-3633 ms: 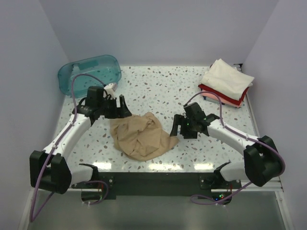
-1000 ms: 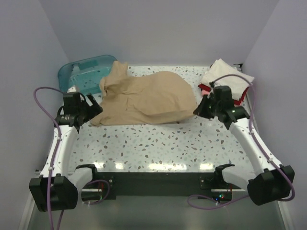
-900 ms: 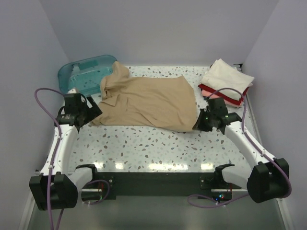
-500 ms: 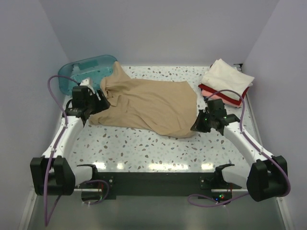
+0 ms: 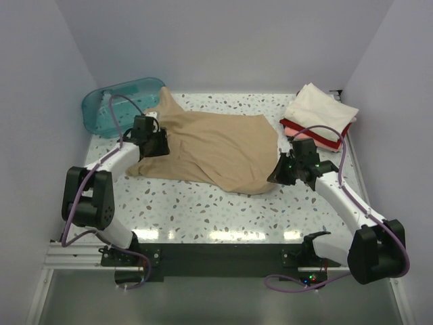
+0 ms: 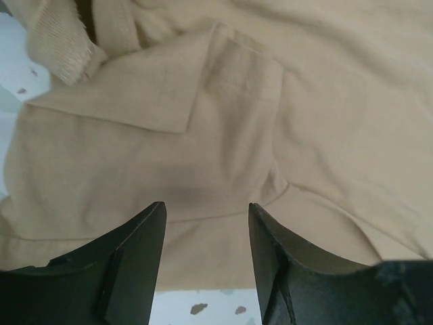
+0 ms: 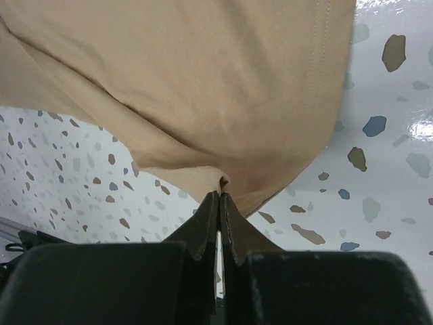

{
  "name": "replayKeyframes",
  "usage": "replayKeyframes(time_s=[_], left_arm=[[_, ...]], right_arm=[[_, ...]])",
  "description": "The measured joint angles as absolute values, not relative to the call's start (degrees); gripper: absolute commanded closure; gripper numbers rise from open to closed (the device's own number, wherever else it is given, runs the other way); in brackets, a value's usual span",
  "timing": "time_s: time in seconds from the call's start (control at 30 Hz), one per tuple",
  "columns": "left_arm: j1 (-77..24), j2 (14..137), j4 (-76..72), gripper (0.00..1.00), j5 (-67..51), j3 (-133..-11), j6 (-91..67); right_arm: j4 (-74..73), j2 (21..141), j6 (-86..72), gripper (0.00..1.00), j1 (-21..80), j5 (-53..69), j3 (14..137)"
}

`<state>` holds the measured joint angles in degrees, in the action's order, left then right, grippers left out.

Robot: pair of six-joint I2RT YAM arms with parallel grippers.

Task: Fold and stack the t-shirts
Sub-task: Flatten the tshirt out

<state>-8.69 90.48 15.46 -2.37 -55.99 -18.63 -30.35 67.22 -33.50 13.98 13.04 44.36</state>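
The tan t-shirt [image 5: 213, 145] lies spread on the table [image 5: 223, 210]. The right tool [image 7: 218, 203] is pressed together, pinching its hem; the left tool [image 6: 205, 223] hangs spread over the collar end. Closing on one layer only could bunch the cloth. Only the wrist views show the jaws; only the top view shows the folded stack [image 5: 318, 116].

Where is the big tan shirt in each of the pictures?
Top external: the tan t-shirt lies spread across the middle of the table.
Left wrist: the tan t-shirt fills nearly the whole picture.
Right wrist: the tan t-shirt fills the upper part.
Shared landmark: the speckled table top.
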Motion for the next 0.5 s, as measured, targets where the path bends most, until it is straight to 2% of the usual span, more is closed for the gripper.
replayKeyframes(time_s=[0.2,0.4,0.5], left_arm=[[-8.6,96.1,14.3,0.46,2.5,-59.4,-16.8],[-8.6,100.7,14.2,0.55,4.3,-62.0,-16.2],[-8.6,102.0,14.2,0.57,6.0,-62.8,-15.8]], right_arm=[[-30.3,67.2,-33.7,1.00,14.0,13.0,44.4],[-30.3,67.2,-34.2,1.00,14.0,13.1,44.4],[-30.3,67.2,-34.5,1.00,14.0,13.0,44.4]])
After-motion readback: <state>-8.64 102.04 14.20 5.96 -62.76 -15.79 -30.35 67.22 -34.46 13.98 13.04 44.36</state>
